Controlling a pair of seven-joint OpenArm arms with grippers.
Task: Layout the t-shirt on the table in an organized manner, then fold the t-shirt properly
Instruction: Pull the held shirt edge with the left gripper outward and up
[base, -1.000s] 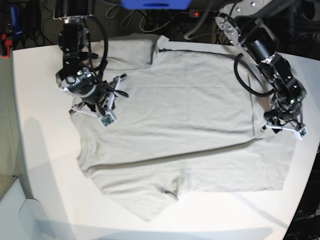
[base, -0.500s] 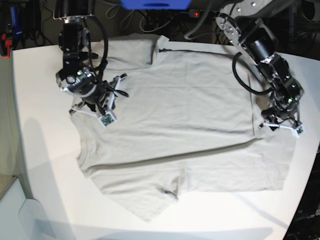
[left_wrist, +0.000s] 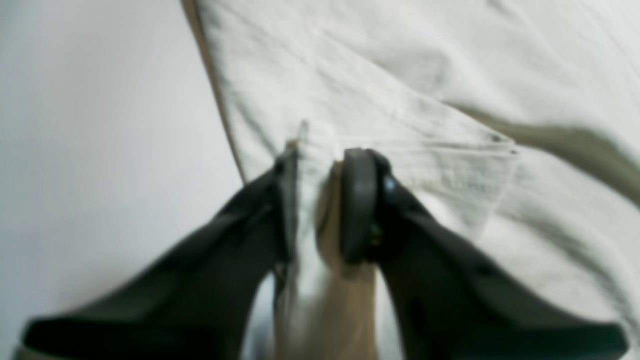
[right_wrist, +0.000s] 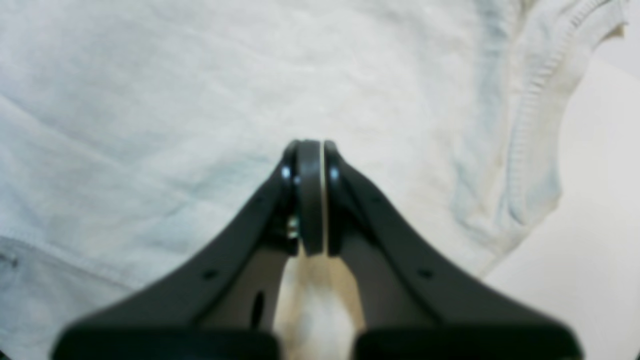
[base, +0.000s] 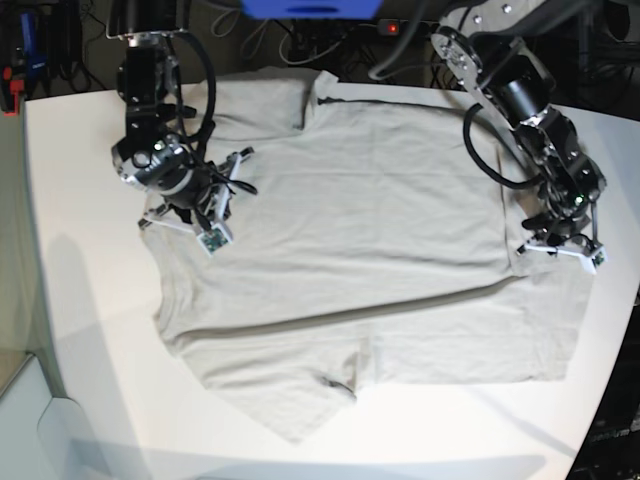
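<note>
Spread wide across the white worktop, the light grey-beige t-shirt, mostly flat, neck end towards the far edge, a loose flap doubled over along the near side. Soft creases running across the chest; one corner of cloth poking out towards the near edge.

Over on the base view's right, the left tool down low at the shirt's edge, right where a fold line meets the side of the garment. From the left wrist view, the left tool nipped onto a pinch of the t-shirt: a ridge of fabric standing up between the two black fingers, hem stitching visible just beside them. Bare worktop off to the left of that hem. Picture blurred, but cloth clearly wedged between the pads.

On the base view's left, the right tool sitting over the shirt near a sleeve edge. From the right wrist view, the right tool pressed fully together, pads flush, nothing caught between them. T-shirt filling the frame beneath, a ribbed hem curling at the upper right, worktop showing pale beyond it.

Dark cables and gear along the far side, off the worktop.
</note>
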